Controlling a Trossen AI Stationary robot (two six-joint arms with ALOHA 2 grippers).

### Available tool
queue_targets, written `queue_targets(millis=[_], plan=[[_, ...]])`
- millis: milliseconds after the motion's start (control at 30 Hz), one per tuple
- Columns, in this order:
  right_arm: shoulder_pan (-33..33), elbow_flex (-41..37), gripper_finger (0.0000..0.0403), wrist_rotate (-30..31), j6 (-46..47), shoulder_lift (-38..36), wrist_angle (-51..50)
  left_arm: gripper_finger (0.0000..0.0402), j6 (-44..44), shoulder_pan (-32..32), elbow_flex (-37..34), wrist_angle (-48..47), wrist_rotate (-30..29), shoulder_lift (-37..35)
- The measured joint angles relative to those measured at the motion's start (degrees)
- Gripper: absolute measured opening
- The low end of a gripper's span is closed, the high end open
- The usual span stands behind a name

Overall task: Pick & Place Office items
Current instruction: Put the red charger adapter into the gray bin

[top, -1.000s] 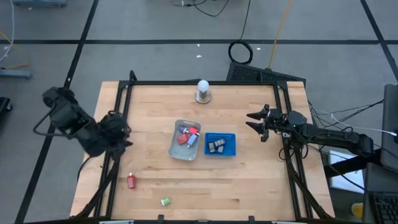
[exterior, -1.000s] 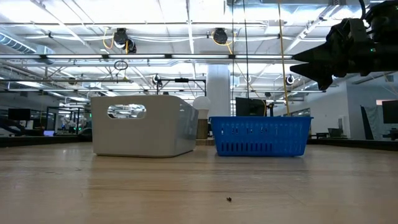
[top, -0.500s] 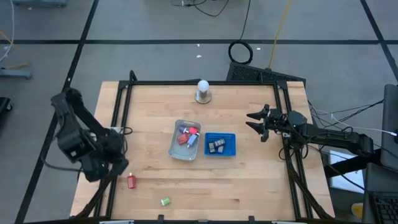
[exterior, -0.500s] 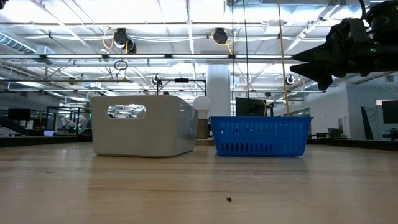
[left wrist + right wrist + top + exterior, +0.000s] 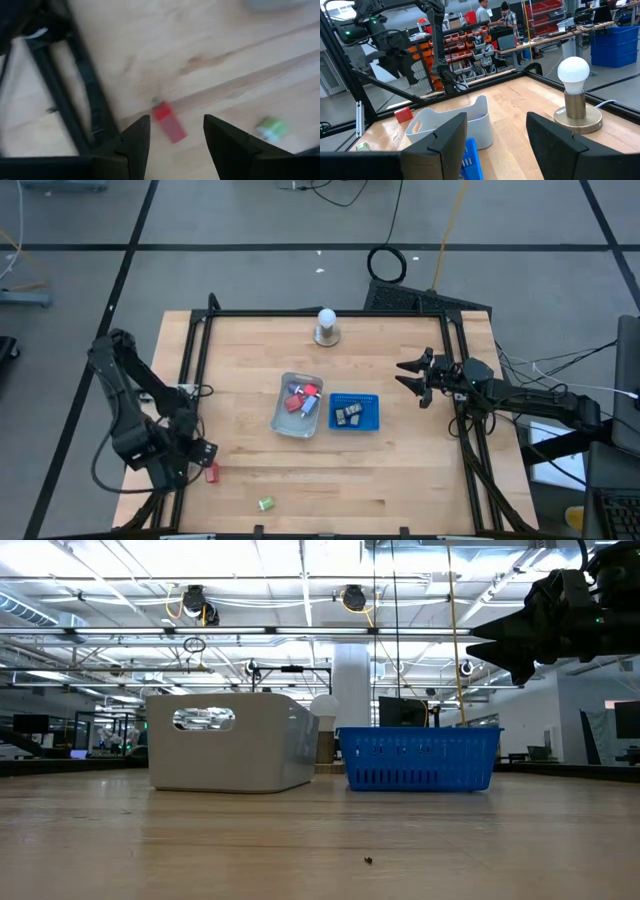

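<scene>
Down at the lower left of the table, the left gripper (image 5: 196,463) hangs over the small red plastic office item (image 5: 169,123) with its fingers spread either side, apparently lined up to pinch it. A little green item (image 5: 265,503) lies loose nearby. The right gripper (image 5: 414,378) waits at mid-right, fingers parted and empty.

**Table surface: contents as found**

Light wooden table (image 5: 400,470) with black frame rails along its edges. Resting on it: white ball on a round base (image 5: 326,326) near the far edge; grey tray (image 5: 283,420) and blue basket (image 5: 354,411) side by side at centre; red item (image 5: 212,472) and green item (image 5: 265,503) toward the near-left corner.
</scene>
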Motion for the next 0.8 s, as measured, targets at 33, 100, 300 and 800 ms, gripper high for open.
queue_targets(millis=[33, 100, 300, 800], plan=[[0.0, 0.0, 0.0196, 0.0, 0.0, 0.0, 0.0, 0.0184, -0.4, -0.2, 0.0, 1.6, -2.2, -0.2], [0.0, 0.0, 0.0196, 0.0, 0.0, 0.0, 0.0, 0.0184, -0.1, -0.2, 0.0, 5.8, -6.3, -0.2], [0.0, 0.0, 0.0197, 0.0, 0.0, 0.0, 0.0, 0.0184, 3.4, 0.0, 0.0, 12.5, -15.0, 1.0], [0.0, 0.0, 0.0197, 0.0, 0.0, 0.0, 0.0, 0.0219, -12.0, -0.1, 0.0, 8.9, 0.8, 7.3]])
